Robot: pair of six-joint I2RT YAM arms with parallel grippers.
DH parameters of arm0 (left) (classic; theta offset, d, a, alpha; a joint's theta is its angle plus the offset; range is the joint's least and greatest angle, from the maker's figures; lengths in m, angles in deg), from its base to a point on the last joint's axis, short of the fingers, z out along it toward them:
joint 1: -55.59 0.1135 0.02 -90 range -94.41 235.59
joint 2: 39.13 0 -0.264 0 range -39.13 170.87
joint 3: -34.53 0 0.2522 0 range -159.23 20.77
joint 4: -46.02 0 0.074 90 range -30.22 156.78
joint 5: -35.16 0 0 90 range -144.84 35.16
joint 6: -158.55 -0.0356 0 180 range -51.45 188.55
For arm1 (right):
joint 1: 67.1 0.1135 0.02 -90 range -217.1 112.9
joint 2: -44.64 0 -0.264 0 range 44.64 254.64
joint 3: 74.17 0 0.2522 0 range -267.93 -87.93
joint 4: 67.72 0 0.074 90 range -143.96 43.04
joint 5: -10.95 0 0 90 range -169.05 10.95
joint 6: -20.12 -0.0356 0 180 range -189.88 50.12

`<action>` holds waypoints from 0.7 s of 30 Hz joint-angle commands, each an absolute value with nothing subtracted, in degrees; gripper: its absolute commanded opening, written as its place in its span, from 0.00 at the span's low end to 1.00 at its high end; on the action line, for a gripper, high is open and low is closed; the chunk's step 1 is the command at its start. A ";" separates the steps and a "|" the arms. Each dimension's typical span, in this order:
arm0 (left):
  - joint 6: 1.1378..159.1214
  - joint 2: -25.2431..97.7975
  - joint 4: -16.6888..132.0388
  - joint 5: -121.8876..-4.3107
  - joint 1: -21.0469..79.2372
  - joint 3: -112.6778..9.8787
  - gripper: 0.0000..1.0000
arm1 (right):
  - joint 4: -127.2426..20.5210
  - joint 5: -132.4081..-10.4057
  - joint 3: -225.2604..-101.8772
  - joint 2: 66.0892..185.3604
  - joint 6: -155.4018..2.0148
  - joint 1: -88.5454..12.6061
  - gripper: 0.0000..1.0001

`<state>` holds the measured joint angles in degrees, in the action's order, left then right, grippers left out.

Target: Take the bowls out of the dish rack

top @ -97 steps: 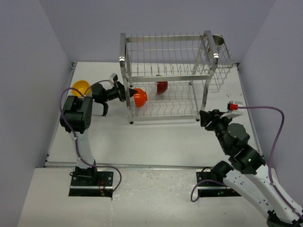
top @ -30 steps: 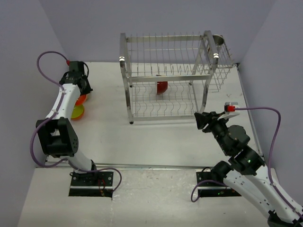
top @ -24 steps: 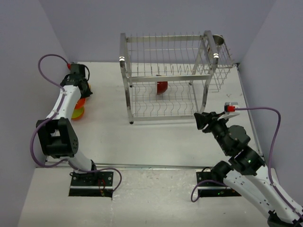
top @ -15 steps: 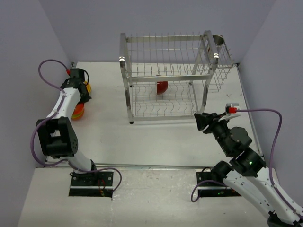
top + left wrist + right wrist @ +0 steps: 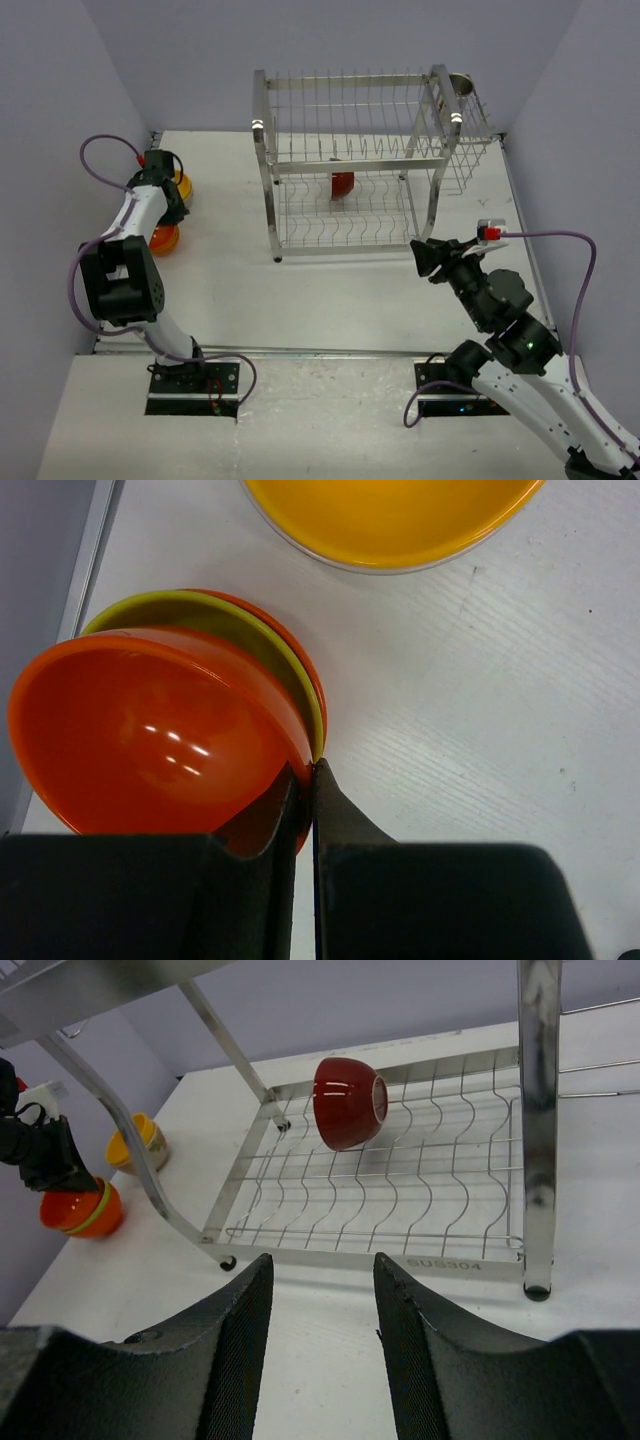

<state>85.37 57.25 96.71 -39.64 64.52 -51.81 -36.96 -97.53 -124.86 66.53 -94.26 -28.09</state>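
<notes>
on the lower tier of the rack (image 5: pixel 535 1110) a dark red bowl (image 5: pixel 345 1102) lies tipped. far left on the tabletop (image 5: pixel 480 730), my left fingers (image 5: pixel 345 815) pinch an orange-red bowl (image 5: pixel 150 730) nested in a lime bowl (image 5: pixel 250 640); my right fingers (image 5: pixel 230 1350) are spread.

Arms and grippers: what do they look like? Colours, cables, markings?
Left arm and right arm: white links, black joint housings. A purple cable loops along each, with a red connector near the wrist. Left gripper and right gripper: black, two broad tapering fingers. No readable markings.
</notes>
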 commanded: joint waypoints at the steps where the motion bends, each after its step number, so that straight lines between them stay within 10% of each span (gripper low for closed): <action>1: 84.46 58.16 94.67 -39.02 65.00 -54.64 0.00 | -39.10 -97.50 -124.50 66.18 -93.43 -27.72 0.46; 8: 85.25 59.66 95.20 -38.31 65.44 -56.66 0.00 | -39.10 -97.86 -124.41 66.27 -93.35 -27.37 0.46; 13: 85.78 58.96 94.85 -37.70 65.53 -57.10 0.35 | -39.28 -98.03 -124.23 66.79 -93.26 -27.28 0.46; 21: 87.53 51.58 91.25 -38.92 65.53 -55.87 0.39 | -39.54 -98.03 -124.32 67.93 -93.00 -27.19 0.46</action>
